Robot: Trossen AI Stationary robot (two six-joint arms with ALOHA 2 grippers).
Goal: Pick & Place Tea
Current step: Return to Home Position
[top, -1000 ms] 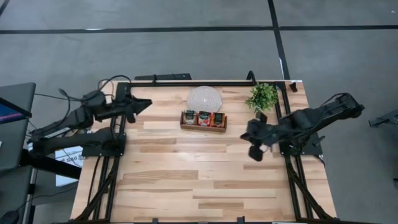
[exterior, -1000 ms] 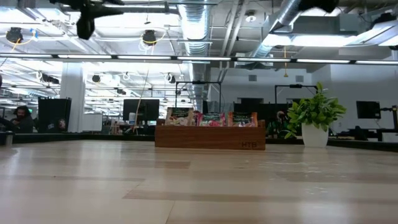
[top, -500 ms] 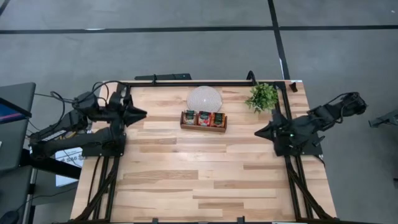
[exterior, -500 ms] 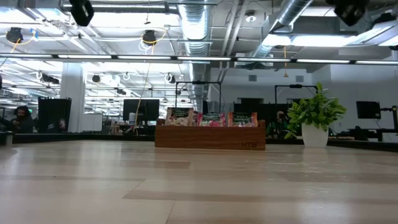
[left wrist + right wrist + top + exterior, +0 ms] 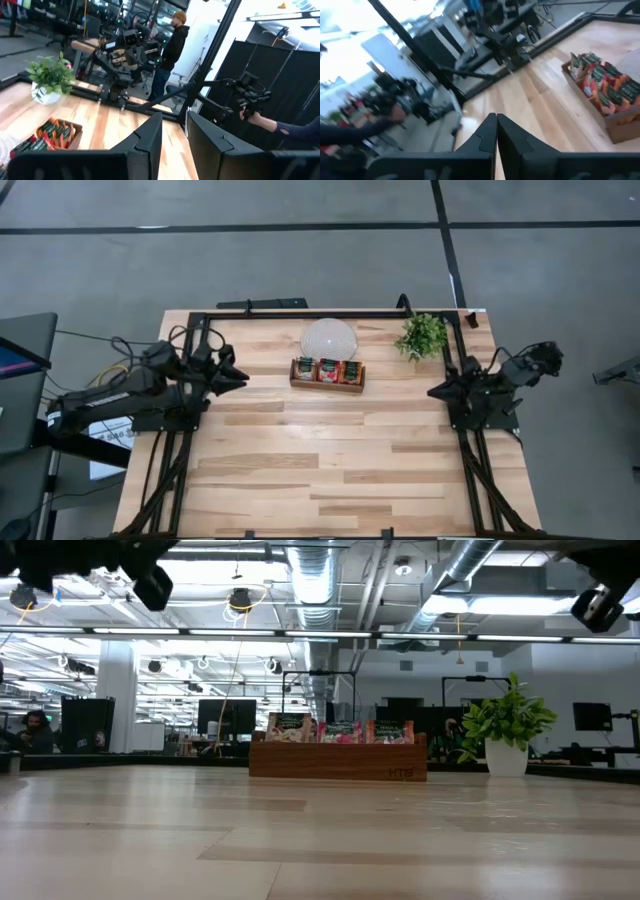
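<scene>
The near half of the wooden table (image 5: 300, 470) lies bare, with no sachet on it.

At mid-table, you see both arms folded back against their bases at the side edges. 1 second ago the right arm reached out over the boards and the left gripper pointed further up the table; both have since drawn in. The left gripper (image 5: 238, 376) sits just inside the left edge. Its fingers (image 5: 150, 137) stand a narrow gap apart with nothing between them. The right gripper (image 5: 436, 391) sits just inside the right edge, and its fingers (image 5: 482, 135) are pressed together, holding nothing. I judge that placing is over and only the retreat to rest is left.

Further back, the tea (image 5: 327, 370) has not moved. It fills the 3 compartments of the wooden tray (image 5: 330, 762): a darker, greenish-brown group on the left, then 2 red groups. The sachets stand on edge, tops showing above the tray wall, printed faces turned toward the near edge and leaning back a little. Being square, each has no clear long axis; the row runs left to right with the tray, very slightly skewed.

Behind the tray sits a pale round bowl (image 5: 328, 338), with a small potted plant (image 5: 422, 335) to its right. Beyond the table, a person (image 5: 175, 35) stands in the room.
</scene>
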